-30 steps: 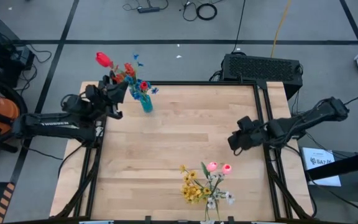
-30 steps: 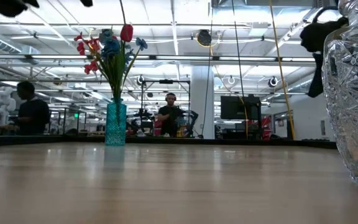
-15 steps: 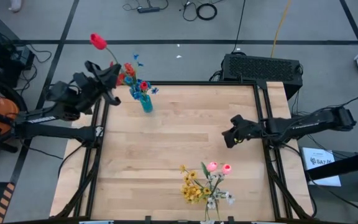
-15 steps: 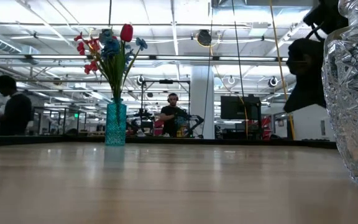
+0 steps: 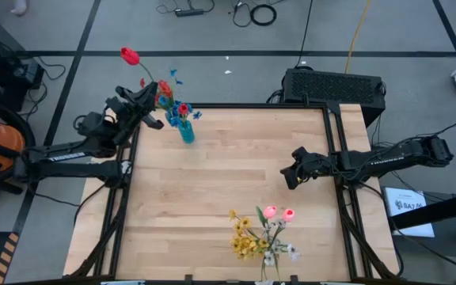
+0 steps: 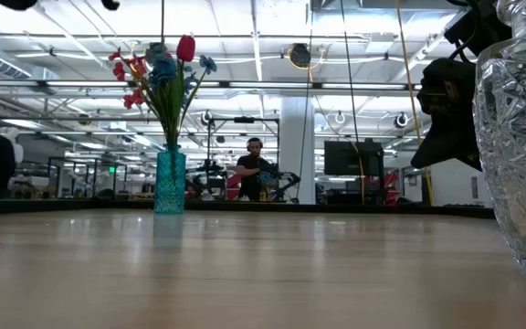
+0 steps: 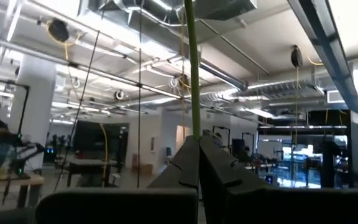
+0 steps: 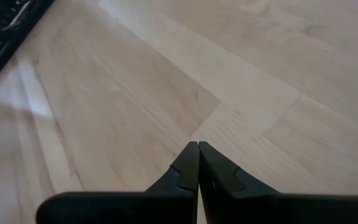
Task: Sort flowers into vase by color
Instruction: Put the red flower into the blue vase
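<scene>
Left gripper (image 5: 147, 101) jaws pinching red tulip (image 5: 129, 56) stem, lined up for teal vase (image 5: 186, 131); right gripper (image 5: 289, 177) jaws closed, empty, parked over table (image 5: 236, 174).

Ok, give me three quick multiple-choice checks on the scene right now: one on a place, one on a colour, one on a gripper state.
1. Where does the teal vase stand?
A. Far left corner of the table
B. Table centre
C. Near right corner

2. What colour is the flower on the stem in the left gripper?
A. Yellow
B. Red
C. White

3. How are the right gripper's fingers?
A. Wide open
B. Shut on a flower
C. Shut on nothing

Answers:
1. A: the high view shows the teal vase near the table's far left corner.
2. B: the red flower tops the stem pinched in the left gripper, past the table's edge.
3. C: the right wrist view shows the right gripper with fingers together over bare wood.
</scene>
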